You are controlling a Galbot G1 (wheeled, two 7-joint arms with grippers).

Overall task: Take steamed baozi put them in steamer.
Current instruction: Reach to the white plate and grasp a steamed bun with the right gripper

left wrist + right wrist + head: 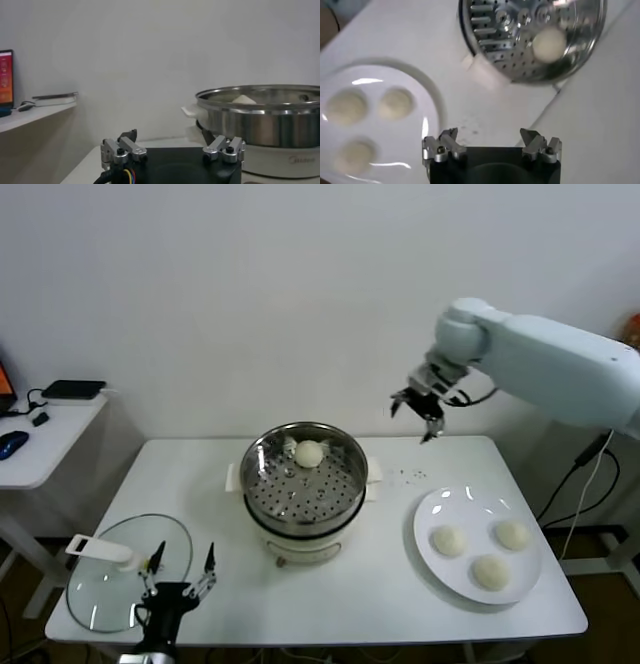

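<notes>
Right gripper (420, 416) hangs high above the back of the white table (200, 474), its fingers spread wide and holding nothing. It sits between the steamer (304, 489) and the white plate (432, 554), raised well clear of both and set back toward the wall.

From this gripper, the plate lies forward and slightly to the robot's right, near the table's right front corner. Three steamed baozi rest on it: one on the steamer side (447, 540), one toward the far right (512, 534), and one nearest the front edge (489, 572). They sit near each other without touching. Each bun is round, so none has a long axis to line up with.

The steamer stands at the table's centre, to the left of the gripper and lower. A fourth bun (309, 453) already lies on its perforated tray, toward the back rim.

The right arm is much the nearer one to the plate. By this layout, the next move is probably a reach forward and down to the plate, and the bun on the steamer side looks closest.

The left gripper (178, 569) waits raised at the table's front left, fingers apart and empty, just beside the glass lid (125, 579), well apart from the plate.
</notes>
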